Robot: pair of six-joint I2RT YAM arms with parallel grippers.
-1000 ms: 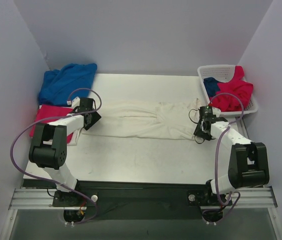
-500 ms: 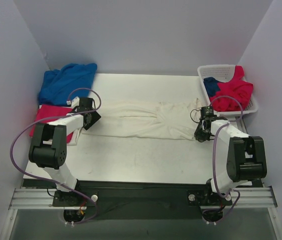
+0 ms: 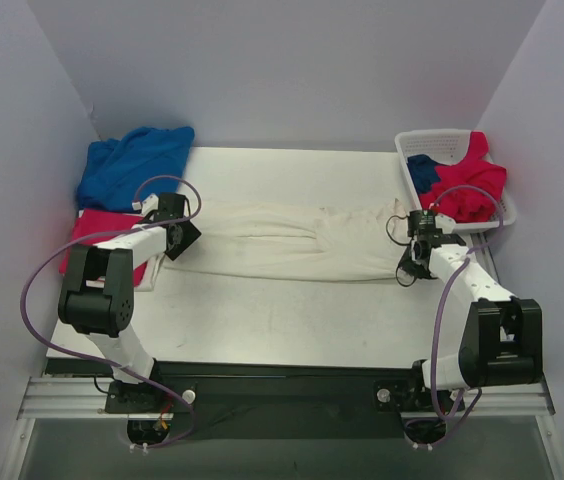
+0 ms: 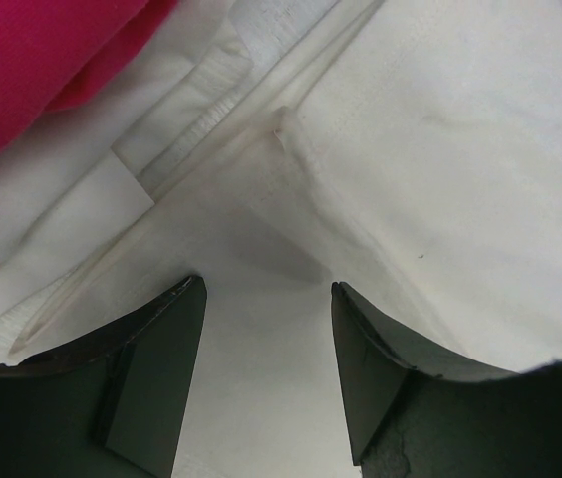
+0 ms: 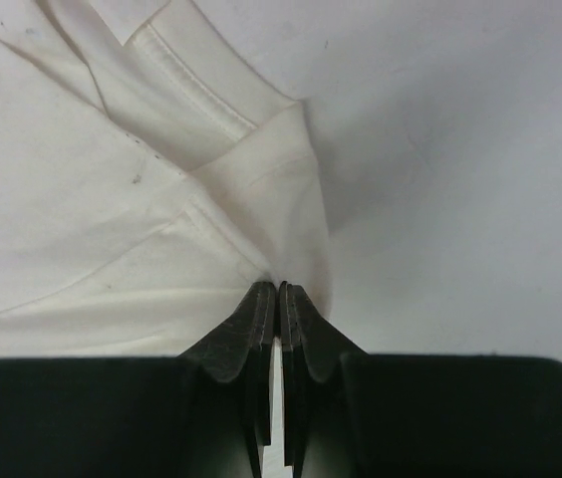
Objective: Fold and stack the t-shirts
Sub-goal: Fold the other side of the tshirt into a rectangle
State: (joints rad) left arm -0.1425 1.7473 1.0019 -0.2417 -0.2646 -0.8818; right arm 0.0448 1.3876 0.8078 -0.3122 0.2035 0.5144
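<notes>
A white t-shirt [image 3: 292,245] lies stretched left to right across the table's middle. My left gripper [image 3: 178,240] is at its left end; in the left wrist view it [image 4: 266,289] is open, with the jaws spread over flat white cloth [image 4: 430,169] and nothing between them. My right gripper [image 3: 412,263] is at the shirt's right end; in the right wrist view it [image 5: 278,289] is shut on a folded edge of the white shirt [image 5: 112,219]. A red shirt [image 3: 97,235] lies beside the left gripper and also shows in the left wrist view [image 4: 32,60].
A crumpled blue shirt [image 3: 132,165] lies at the back left, behind the red one. A white basket [image 3: 432,145] at the back right holds red [image 3: 472,185] and blue [image 3: 422,170] shirts. Bare table [image 5: 480,149] lies right of the right gripper.
My right gripper has moved right and a little back with the shirt's edge, drawing the shirt's right side out longer. The left gripper has stayed in place.
</notes>
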